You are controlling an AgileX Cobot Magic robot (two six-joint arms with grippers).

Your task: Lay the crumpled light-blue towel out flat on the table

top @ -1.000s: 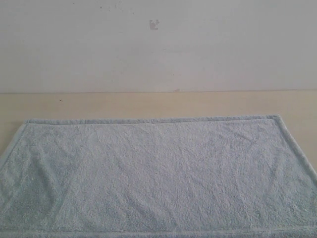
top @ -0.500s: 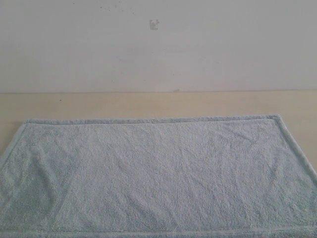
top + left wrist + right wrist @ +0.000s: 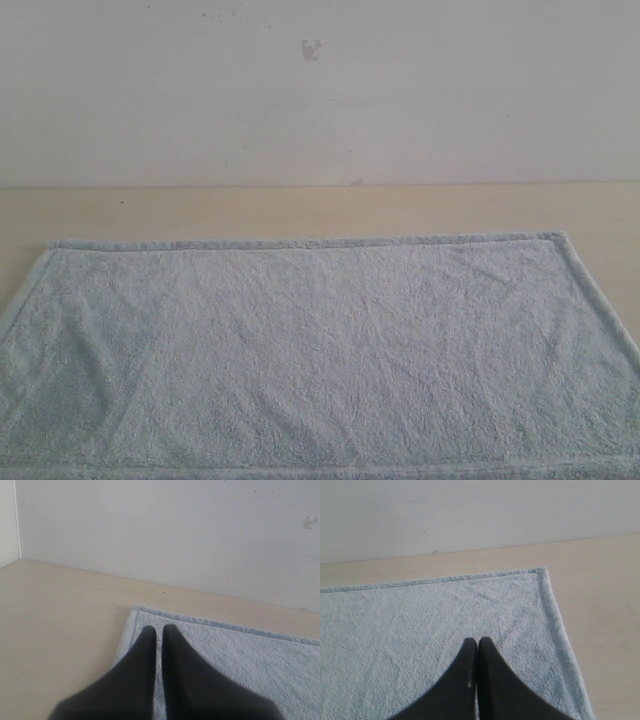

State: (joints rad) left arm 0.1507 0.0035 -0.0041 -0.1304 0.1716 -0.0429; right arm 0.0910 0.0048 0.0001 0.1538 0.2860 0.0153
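Note:
The light-blue towel (image 3: 320,350) lies spread flat across the cream table (image 3: 300,210), its hemmed far edge straight and both far corners squared; its near part runs out of the exterior view. Neither arm appears in that view. In the left wrist view my left gripper (image 3: 159,629) hovers shut above the towel (image 3: 240,655), close to one far corner, with nothing between its black fingers. In the right wrist view my right gripper (image 3: 478,641) is shut and empty above the towel (image 3: 420,630), inward of the other far corner.
A pale grey-white wall (image 3: 320,90) rises behind the table's far edge, with a small dark mark (image 3: 311,49) on it. A side wall (image 3: 7,522) meets it at a corner in the left wrist view. Bare tabletop (image 3: 605,605) borders the towel.

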